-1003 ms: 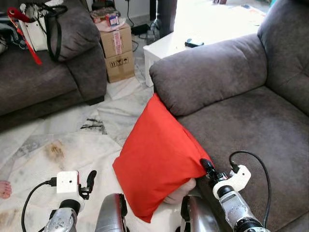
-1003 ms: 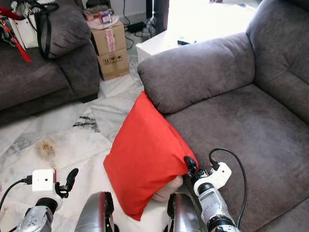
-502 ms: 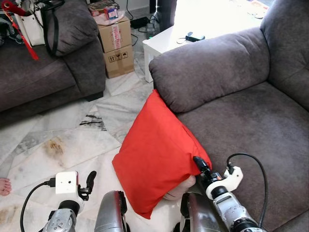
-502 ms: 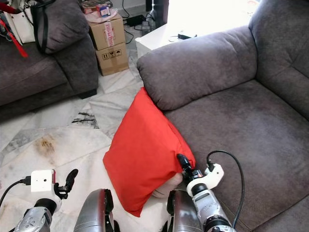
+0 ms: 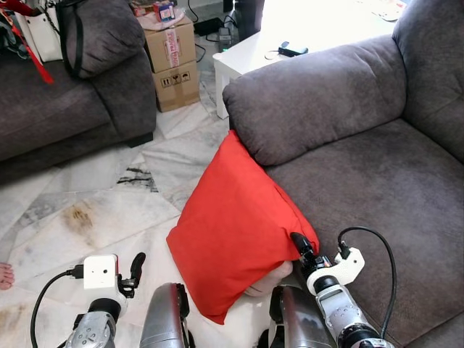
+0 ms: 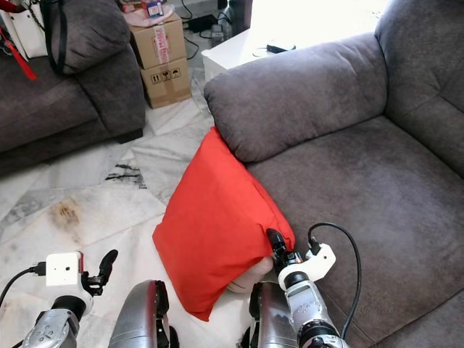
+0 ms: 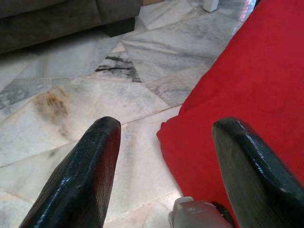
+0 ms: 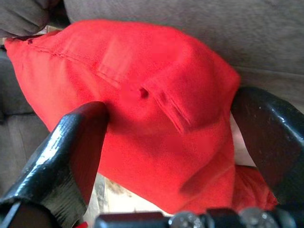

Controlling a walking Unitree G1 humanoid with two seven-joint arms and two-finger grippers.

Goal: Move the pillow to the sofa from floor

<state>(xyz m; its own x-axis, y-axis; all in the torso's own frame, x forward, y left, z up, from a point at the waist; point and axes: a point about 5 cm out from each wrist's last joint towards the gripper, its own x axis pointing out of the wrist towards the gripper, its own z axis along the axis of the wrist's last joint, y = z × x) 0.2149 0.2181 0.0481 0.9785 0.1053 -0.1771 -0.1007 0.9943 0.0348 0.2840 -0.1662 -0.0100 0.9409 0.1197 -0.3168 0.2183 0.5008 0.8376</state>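
i see the plump red fabric pillow (image 5: 238, 228) leaning tilted against the front of the grey upholstered sofa (image 5: 362, 167), its top corner tucked under the armrest, its lower corner over the white marble floor (image 5: 94, 210). my right gripper (image 8: 171, 142) has its two black fingers spread around the pillow's edge, the fabric bulging between them. my left gripper (image 7: 164, 156) sits low over the floor, fingers apart, just beside the pillow.

Red pillow (image 5: 235, 225) stands tilted against the grey sofa (image 5: 362, 167) front.
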